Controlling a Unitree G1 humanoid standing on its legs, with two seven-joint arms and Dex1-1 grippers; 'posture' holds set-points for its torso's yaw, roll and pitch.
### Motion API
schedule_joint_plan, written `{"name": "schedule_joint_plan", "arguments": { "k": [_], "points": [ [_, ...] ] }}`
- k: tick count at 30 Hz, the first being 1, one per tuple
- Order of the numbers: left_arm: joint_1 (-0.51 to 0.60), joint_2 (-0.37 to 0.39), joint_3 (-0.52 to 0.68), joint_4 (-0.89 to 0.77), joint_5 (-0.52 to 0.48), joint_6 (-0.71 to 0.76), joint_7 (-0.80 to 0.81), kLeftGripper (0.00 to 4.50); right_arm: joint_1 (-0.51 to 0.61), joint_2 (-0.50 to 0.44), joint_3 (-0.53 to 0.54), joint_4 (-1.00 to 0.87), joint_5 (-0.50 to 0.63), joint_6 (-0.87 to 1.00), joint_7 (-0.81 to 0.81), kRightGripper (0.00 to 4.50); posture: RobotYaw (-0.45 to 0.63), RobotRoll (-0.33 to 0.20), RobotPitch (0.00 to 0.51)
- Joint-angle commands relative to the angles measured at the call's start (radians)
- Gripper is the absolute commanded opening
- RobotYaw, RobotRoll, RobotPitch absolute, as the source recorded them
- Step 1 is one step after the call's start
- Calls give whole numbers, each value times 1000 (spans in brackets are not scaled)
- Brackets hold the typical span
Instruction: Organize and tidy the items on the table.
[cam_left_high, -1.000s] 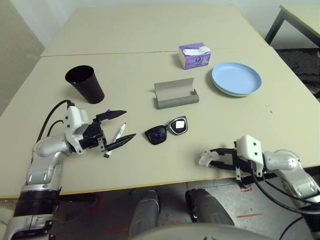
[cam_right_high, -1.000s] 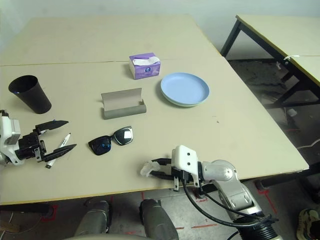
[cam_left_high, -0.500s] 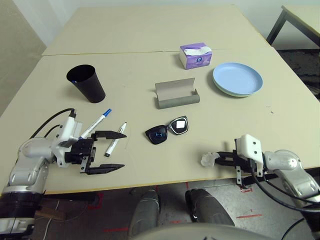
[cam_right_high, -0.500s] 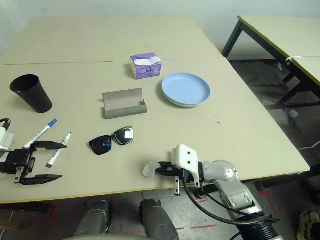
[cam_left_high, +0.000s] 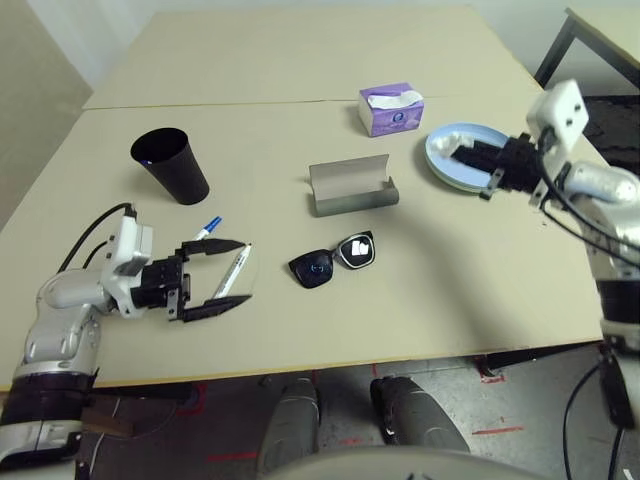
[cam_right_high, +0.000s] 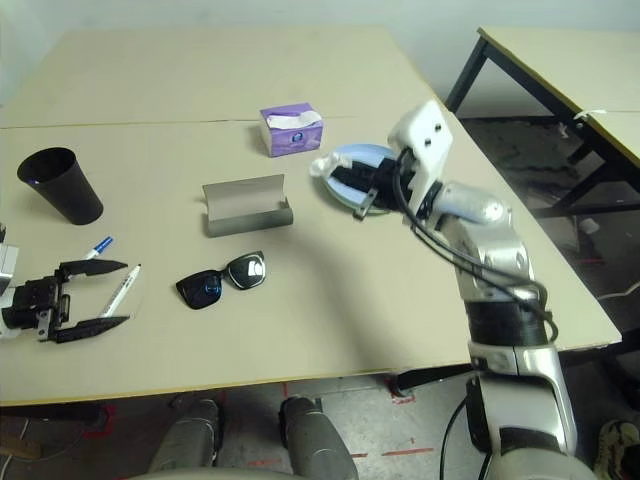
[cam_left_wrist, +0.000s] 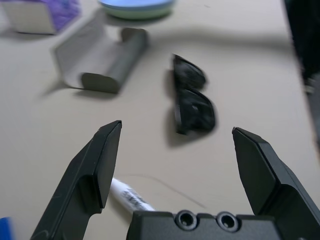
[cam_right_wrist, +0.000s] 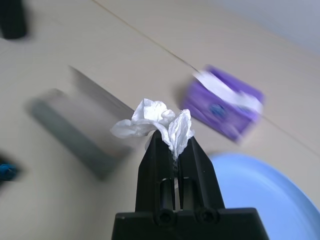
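Observation:
My left gripper (cam_left_high: 217, 279) is open low over the table (cam_left_high: 450, 270), its fingers either side of the black-cap marker (cam_left_high: 233, 270). The blue-cap marker (cam_left_high: 206, 228) lies just beyond its far finger. Black sunglasses (cam_left_high: 332, 261) lie to its right, and the grey glasses case (cam_left_high: 351, 187) stands open behind them. The black cup (cam_left_high: 171, 166) is upright at the left. My right gripper (cam_right_high: 347, 180) is raised over the stacked light-blue and light-green plates (cam_left_high: 505, 172), shut on the crumpled white tissue (cam_right_wrist: 156, 121).
A purple tissue box (cam_left_high: 390, 109) stands behind the glasses case, close to the plates. A dark-legged second table (cam_right_high: 560, 60) sits off the right side. The table's seam (cam_left_high: 200, 104) runs across behind the cup.
My right arm has lifted the tissue from the front edge and carried it up over the plates. My left gripper has moved to straddle the black-cap marker, still open.

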Motion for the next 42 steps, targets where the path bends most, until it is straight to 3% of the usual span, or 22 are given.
{"name": "schedule_joint_plan", "arguments": {
  "k": [1, 7, 13, 16, 26, 27, 33, 37, 40, 42],
  "points": [
    [23, -19, 17, -44, 6, 19, 59, 4500, -89, -3, 39, 238, -119, -99, -50, 33, -42, 0, 147],
    [57, -27, 41, -97, 7, 34, 132, 4500, -233, 2, 79, 602, -269, -143, -182, 33, -7, 0, 148],
    [96, -26, 50, -144, 1, 42, 158, 4500, -308, 14, 79, 787, -320, -133, -247, 33, 5, 0, 144],
    [104, -25, 49, -152, 1, 44, 163, 4500, -322, 20, 77, 810, -330, -138, -246, 701, 0, 0, 143],
    [54, -35, 14, -123, 13, 48, 158, 4500, -317, -38, 54, 764, -329, -127, -207, 4332, -45, 0, 136],
    [45, -36, 9, -115, 16, 47, 154, 4500, -313, -58, 49, 742, -324, -119, -191, 4472, -49, 0, 136],
    [12, -36, 0, -80, 24, 43, 139, 4500, -221, -142, 12, 447, -266, 30, -66, 4472, -68, 0, 141],
    [1, -30, 7, -50, 29, 36, 128, 4500, -56, -221, 11, -98, -176, 469, 48, 4472, -80, 0, 150],
    [-6, -25, 15, -25, 32, 31, 120, 4500, 28, -272, 20, -506, -14, 861, 121, 4472, -91, 0, 155],
    [-12, -24, 18, -9, 35, 27, 114, 4500, 43, -293, 56, -693, 61, 1010, 139, 4472, -100, 0, 157]
  ]
}}
